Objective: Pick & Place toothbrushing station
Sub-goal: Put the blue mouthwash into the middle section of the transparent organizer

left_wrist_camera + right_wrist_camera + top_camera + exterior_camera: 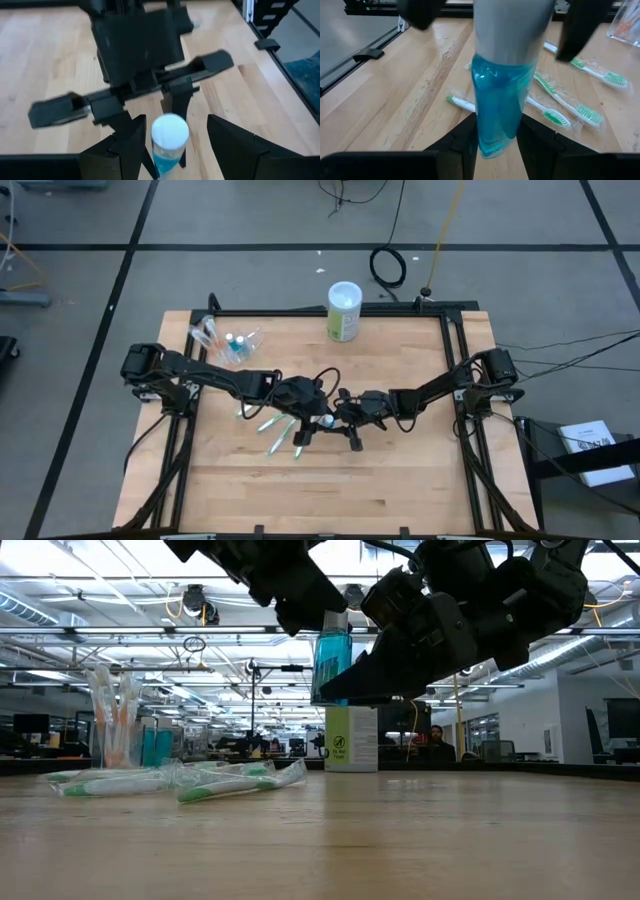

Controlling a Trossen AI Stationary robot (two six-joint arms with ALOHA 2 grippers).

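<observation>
Teal tube (499, 102) held in mid-air above tabletop (400, 470) centre, between both grippers.

Right gripper (345, 423): fingers (467, 137) clamped on lower body of upright teal tube, white cap (170, 131) uppermost. Left gripper (318, 423): fingers (235, 142) spread apart on either side of white cap, no visible contact. Tube raised clear of tabletop in low view. Several wrapped green-and-white toothbrushes (278, 442) lying loose on tabletop, just left of centre, beneath left arm. Clear plastic cup (225, 340) near rear-left corner of tabletop, holding toothbrushes and further teal tubes; upright. Green-and-white canister (344, 311) upright at middle of rear edge, well apart from both grippers.
</observation>
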